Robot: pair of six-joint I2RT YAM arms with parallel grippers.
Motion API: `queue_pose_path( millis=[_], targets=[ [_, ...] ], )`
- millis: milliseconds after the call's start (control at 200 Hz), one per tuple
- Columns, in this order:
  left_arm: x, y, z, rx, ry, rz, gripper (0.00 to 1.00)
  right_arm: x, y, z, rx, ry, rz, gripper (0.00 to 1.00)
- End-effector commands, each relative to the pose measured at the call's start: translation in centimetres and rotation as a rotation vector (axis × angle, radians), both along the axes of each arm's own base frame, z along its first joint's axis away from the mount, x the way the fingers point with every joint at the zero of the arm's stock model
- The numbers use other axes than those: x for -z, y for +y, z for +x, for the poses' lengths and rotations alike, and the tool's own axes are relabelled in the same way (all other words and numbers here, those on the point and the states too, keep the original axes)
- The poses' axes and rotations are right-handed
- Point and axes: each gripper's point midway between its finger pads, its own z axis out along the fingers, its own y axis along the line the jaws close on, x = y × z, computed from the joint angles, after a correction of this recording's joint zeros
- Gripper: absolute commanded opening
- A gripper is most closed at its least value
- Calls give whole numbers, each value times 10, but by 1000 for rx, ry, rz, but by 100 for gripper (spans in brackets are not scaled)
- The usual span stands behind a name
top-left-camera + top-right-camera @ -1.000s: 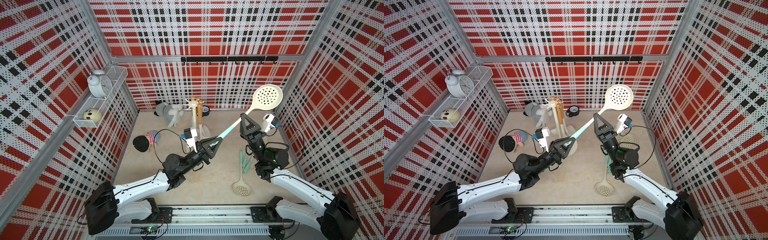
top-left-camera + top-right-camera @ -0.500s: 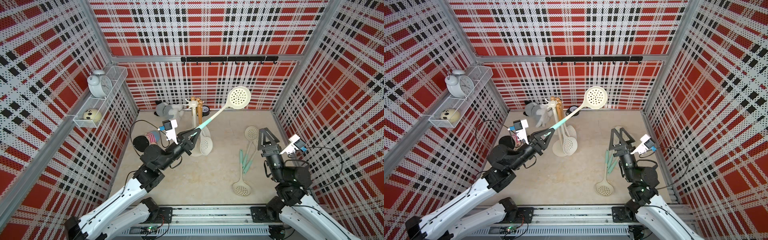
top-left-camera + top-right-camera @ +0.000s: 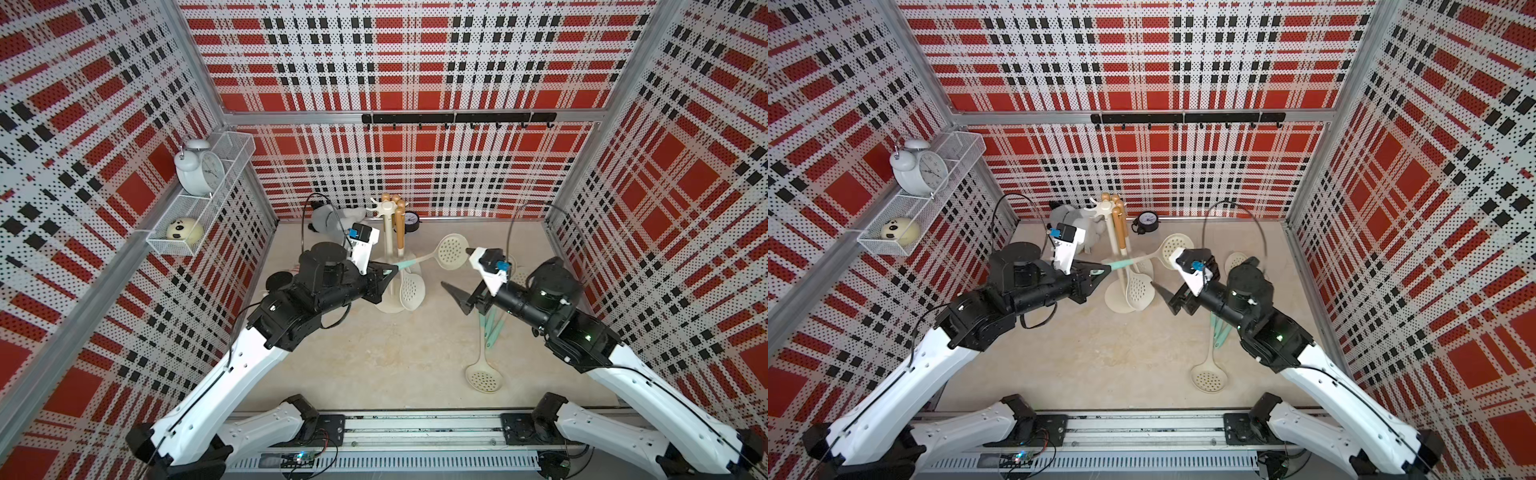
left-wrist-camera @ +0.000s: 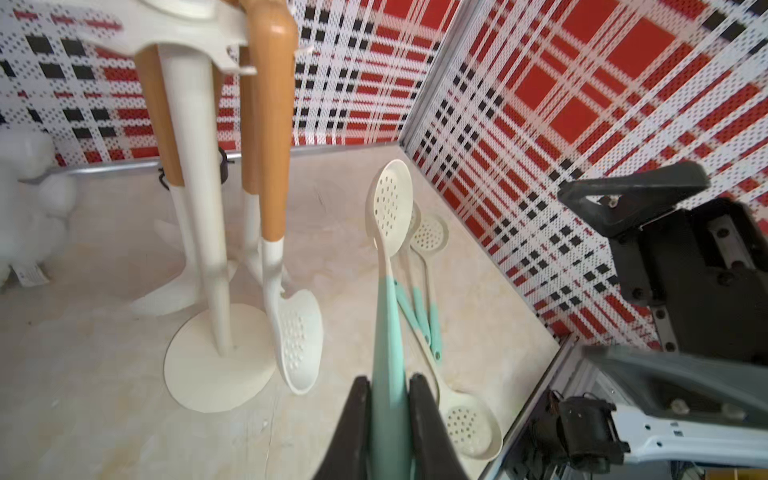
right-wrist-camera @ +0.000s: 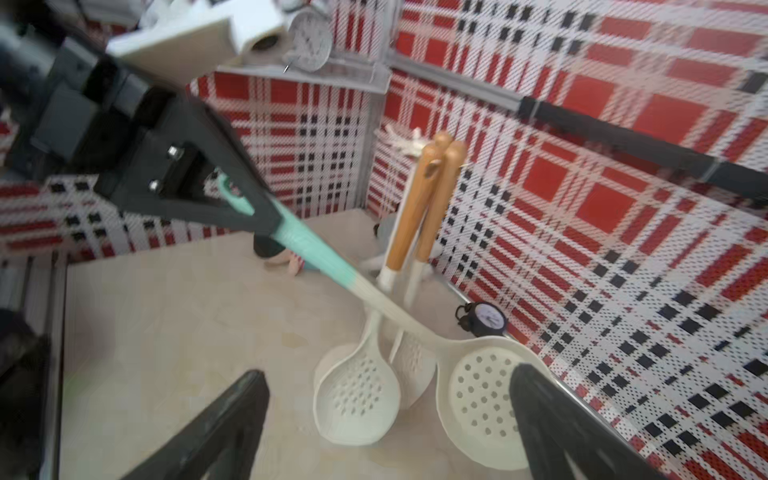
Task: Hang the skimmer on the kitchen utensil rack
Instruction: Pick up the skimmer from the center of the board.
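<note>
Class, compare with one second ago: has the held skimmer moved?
Yes. The skimmer has swung down from under the black hook rail, leftward toward the kitchen utensil rack.

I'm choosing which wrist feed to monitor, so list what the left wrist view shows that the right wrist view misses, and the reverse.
Left wrist only: spare mint-handled skimmers lying on the beige floor. Right wrist only: white twin-bell alarm clock and black wall hook rail. Both: the left gripper shut on the mint-handled cream skimmer, beside the cream-white utensil rack with wooden-handled tools.
</note>
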Motion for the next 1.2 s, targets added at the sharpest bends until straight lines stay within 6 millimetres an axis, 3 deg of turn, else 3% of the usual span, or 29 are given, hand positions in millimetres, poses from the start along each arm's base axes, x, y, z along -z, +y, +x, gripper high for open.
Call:
queue_pose_path(
  millis=[0,241,386,486,722,947,1192],
  targets=[
    [-5,0,-11,70,-7,46,0,9,6,-6,-45,-62,-176,93],
    [1,-11,-19,171,14,68,0,23,29,-2,-71,-140,-309,86],
    [-3,-16,-23,208,8,60,0,32,43,-5,-125,-166,-327,73],
    [-5,-18,-25,227,5,57,0,38,51,-4,-149,-172,-325,59],
    [-9,-19,-32,276,1,48,0,48,62,3,-155,-191,-317,57],
    [-8,-16,-33,283,5,54,0,44,63,4,-150,-205,-301,32],
    [-10,-19,-34,299,8,41,0,47,68,4,-155,-198,-277,34]
  ],
)
